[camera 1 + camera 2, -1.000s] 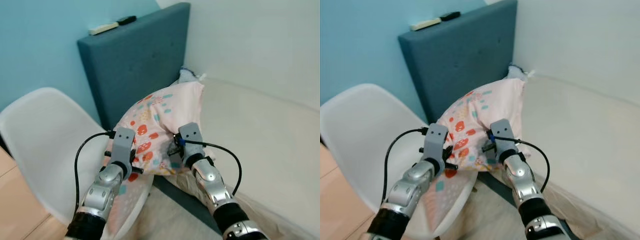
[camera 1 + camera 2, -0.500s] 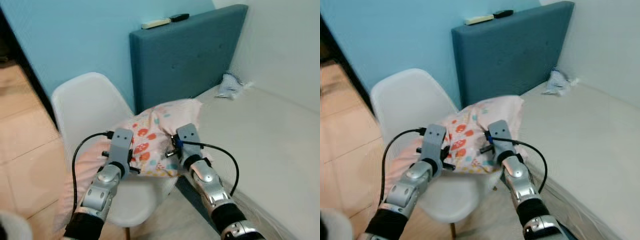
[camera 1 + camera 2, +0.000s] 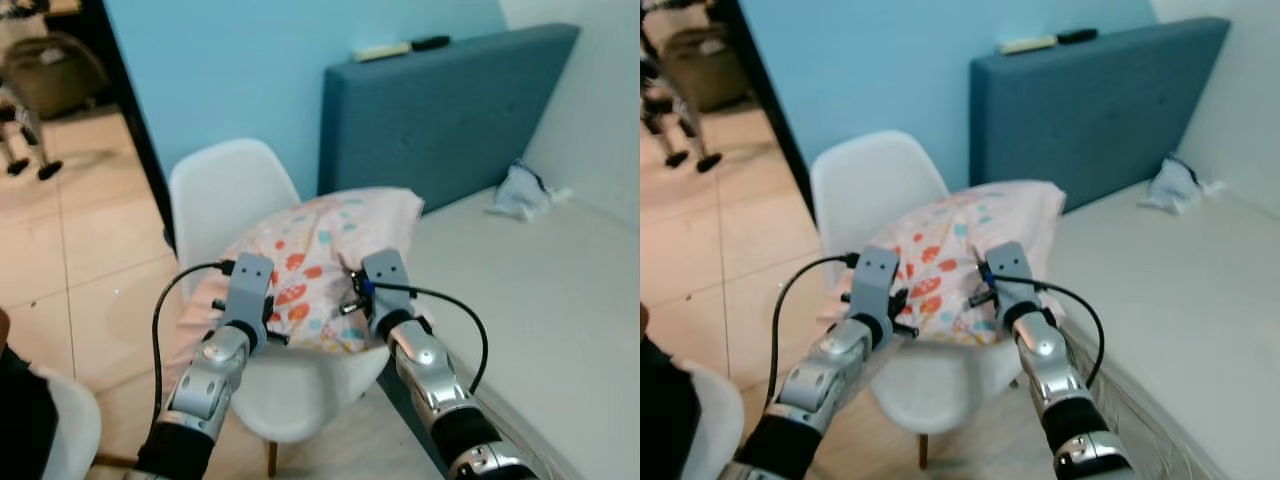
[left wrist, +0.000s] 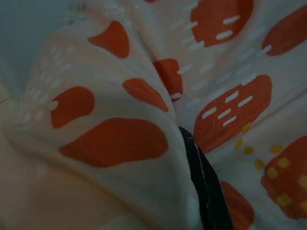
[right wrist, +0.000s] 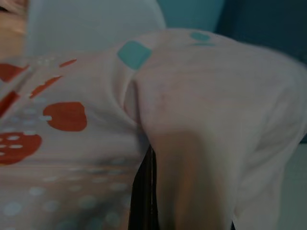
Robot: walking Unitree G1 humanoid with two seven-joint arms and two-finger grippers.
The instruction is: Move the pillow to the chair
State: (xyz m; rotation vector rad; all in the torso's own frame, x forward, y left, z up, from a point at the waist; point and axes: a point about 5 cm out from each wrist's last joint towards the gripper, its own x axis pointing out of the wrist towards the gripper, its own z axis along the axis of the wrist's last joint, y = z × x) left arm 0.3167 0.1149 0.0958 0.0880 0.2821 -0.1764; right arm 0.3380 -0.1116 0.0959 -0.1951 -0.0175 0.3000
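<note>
The left tool [image 3: 262, 322] and right tool [image 3: 366, 303] each pinch a fold of the patterned pillow [image 3: 315, 265], clenched on its near edge, one at either end. The pillow hangs over the seat of the white chair [image 3: 225, 190], just below the chair's backrest; beyond the chair stands the blue headboard [image 3: 450, 110].

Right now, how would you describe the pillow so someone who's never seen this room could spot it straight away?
Find the tall teal headboard at the end of the bed; a white shell chair stands beside it. Over that chair's seat, the left gripper and right gripper hold the pillow. It's the lone patterned thing: pale pink with orange and teal spots.
</note>
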